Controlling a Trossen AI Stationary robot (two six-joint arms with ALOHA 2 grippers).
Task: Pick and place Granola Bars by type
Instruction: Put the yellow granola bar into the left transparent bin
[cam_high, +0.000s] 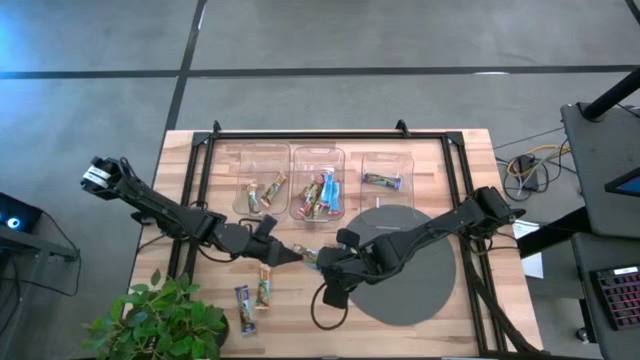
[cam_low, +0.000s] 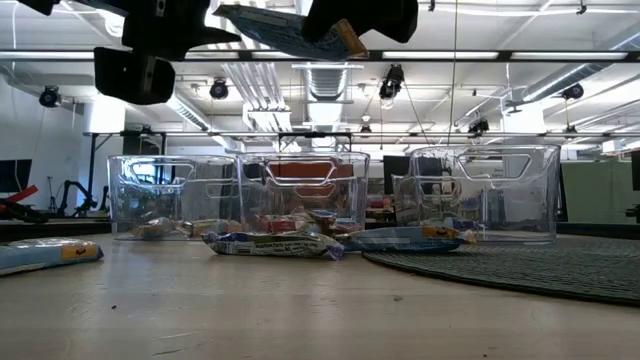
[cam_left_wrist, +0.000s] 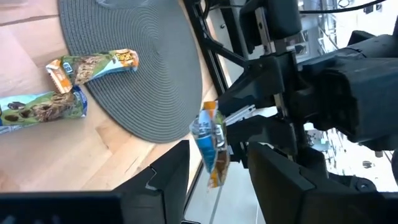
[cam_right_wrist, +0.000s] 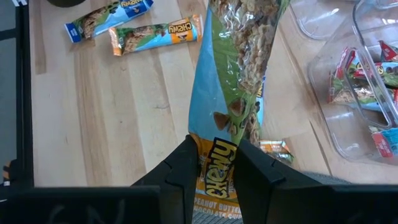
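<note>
Our right end effector (cam_right_wrist: 211, 168) pinches one bar (cam_right_wrist: 239, 81) above the desk (cam_high: 420, 330); the left end effector (cam_left_wrist: 214, 168) gapes to take it.

A: Ceiling lights (cam_low: 393, 88) glare white in the low view, leaving the arms as dark silhouettes.
B: From above, the bench (cam_high: 420, 320) is evenly lit with soft shadows.
A: The near bench in the low view is blurred; the clear bins (cam_low: 300, 195) catch reflections.

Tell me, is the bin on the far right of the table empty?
No: in the high view the right-hand bin holds one granola bar.
</note>
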